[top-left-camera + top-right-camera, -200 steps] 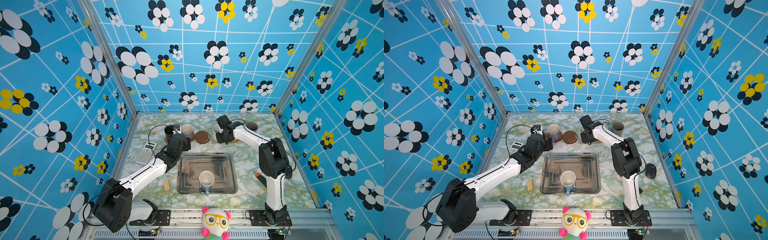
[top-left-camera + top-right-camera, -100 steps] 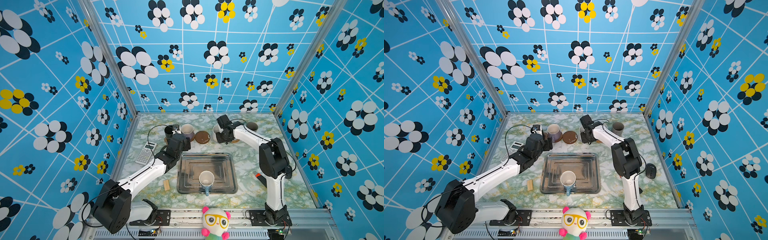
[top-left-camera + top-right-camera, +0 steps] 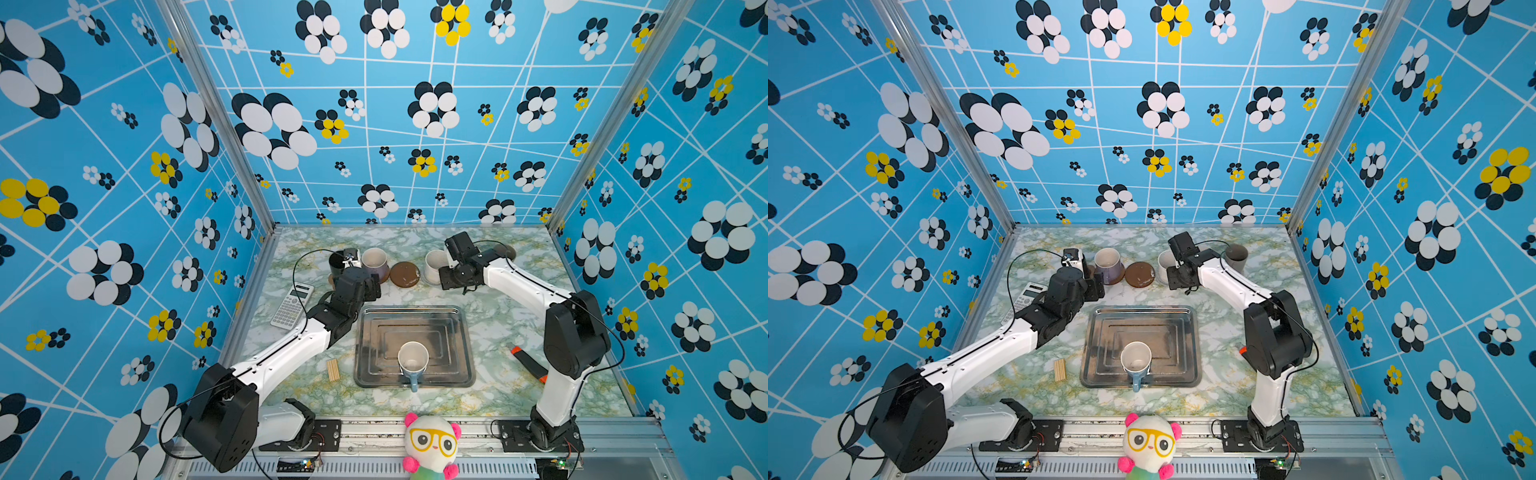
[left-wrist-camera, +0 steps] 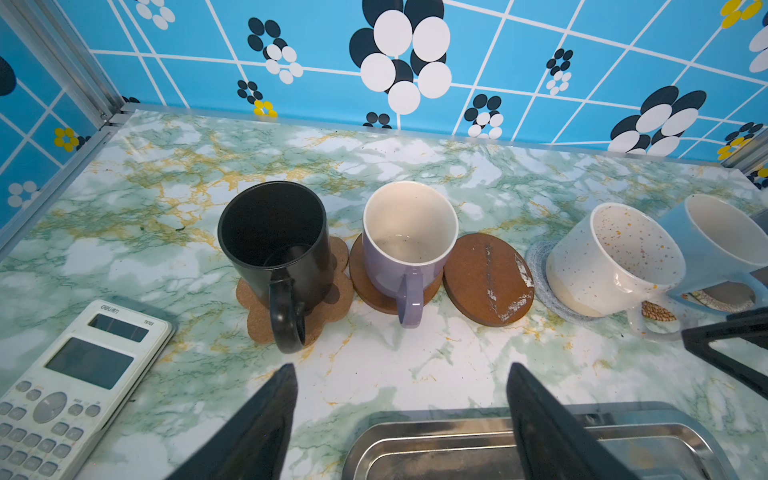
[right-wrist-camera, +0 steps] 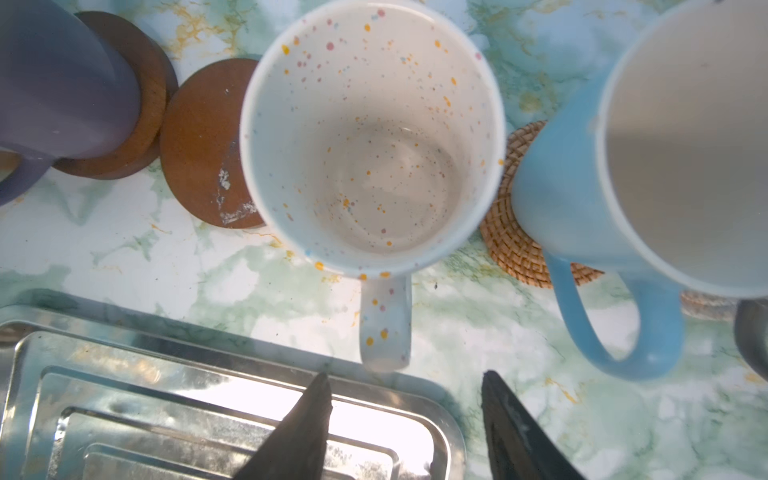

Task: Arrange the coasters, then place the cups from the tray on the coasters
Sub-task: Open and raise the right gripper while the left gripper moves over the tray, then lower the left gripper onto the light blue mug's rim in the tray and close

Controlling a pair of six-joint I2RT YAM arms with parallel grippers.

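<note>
Nearest, the tray (image 3: 415,309) holds one light blue mug (image 3: 412,359) (handle toward the front edge). Past it, the left gripper (image 4: 401,368) hangs released and empty. The right gripper (image 5: 405,376), jaws apart, grasps nothing just short of the white mug (image 5: 374,137). Farther back, the black mug (image 4: 272,232) and lavender mug (image 4: 409,241) stand on coasters; a brown disc (image 4: 488,278) lies bare.

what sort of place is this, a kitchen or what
Probably a robot test cell, not a kitchen: a left arm and right arm bolted to a metal rail, flower-print walls boxing in a marble-print tabletop, and a plush toy at its front edge.
</note>
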